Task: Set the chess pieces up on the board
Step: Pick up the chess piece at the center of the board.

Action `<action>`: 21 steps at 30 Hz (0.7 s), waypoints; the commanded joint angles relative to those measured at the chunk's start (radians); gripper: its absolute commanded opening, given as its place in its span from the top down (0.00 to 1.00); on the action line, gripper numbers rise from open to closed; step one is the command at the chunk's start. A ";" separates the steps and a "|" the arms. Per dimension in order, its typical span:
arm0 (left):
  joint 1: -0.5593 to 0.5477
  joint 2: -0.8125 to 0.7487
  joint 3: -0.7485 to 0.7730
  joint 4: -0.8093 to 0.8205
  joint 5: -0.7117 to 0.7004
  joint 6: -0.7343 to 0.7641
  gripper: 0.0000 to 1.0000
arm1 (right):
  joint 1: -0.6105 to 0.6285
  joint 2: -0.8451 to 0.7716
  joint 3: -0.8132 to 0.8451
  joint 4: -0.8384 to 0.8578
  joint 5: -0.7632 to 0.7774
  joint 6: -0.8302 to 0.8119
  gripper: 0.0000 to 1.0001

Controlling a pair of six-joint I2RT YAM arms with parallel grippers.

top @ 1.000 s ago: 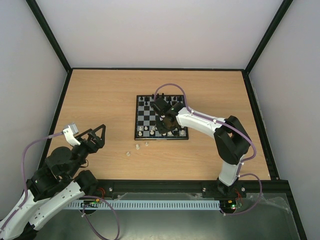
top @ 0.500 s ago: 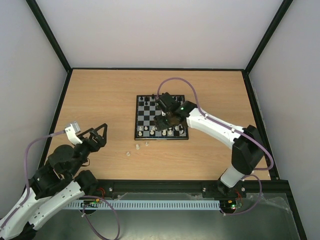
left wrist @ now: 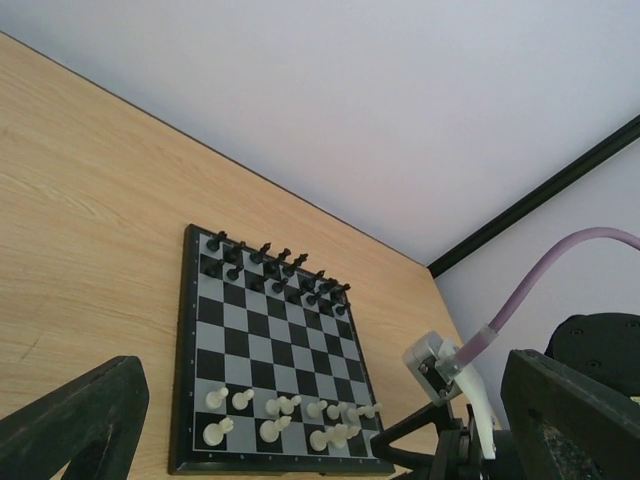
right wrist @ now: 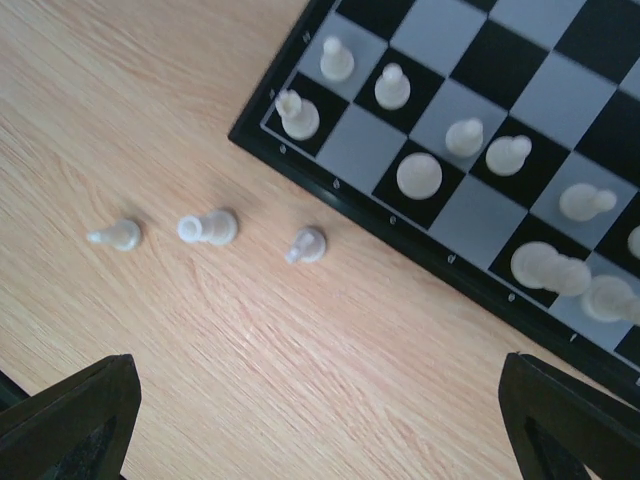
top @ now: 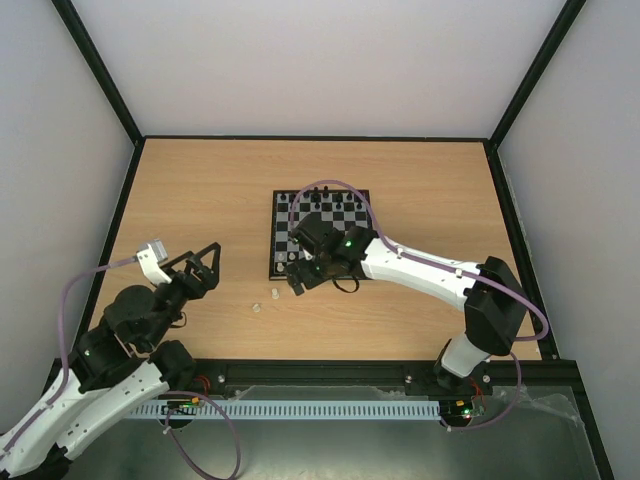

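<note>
Right fingers (right wrist: 575,425) have swung off the board (right wrist: 420,248) to its 7 o'clock corner, spread and empty; left fingers (left wrist: 70,425) likewise released. Three chess pieces (right wrist: 208,227) lie on the table (right wrist: 300,380); a pinch may roll them.

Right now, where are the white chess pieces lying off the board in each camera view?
Top external: two loose white pieces show on the table, just before the board's near left corner.
Left wrist: not in it.
Right wrist: three in a row, left of centre.
Shared landmark: that board corner, seen in all three.
</note>
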 commanded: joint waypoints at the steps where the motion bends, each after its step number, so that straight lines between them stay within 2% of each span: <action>1: -0.002 0.034 -0.027 0.059 0.005 0.017 0.00 | 0.014 -0.005 -0.063 0.027 -0.015 0.030 0.01; 12: -0.003 0.112 -0.026 0.097 0.029 0.017 0.00 | 0.019 -0.101 -0.156 0.044 -0.025 0.027 0.01; 21: -0.002 0.149 -0.023 0.127 0.050 0.034 0.00 | 0.018 -0.079 -0.137 0.044 -0.037 0.015 0.02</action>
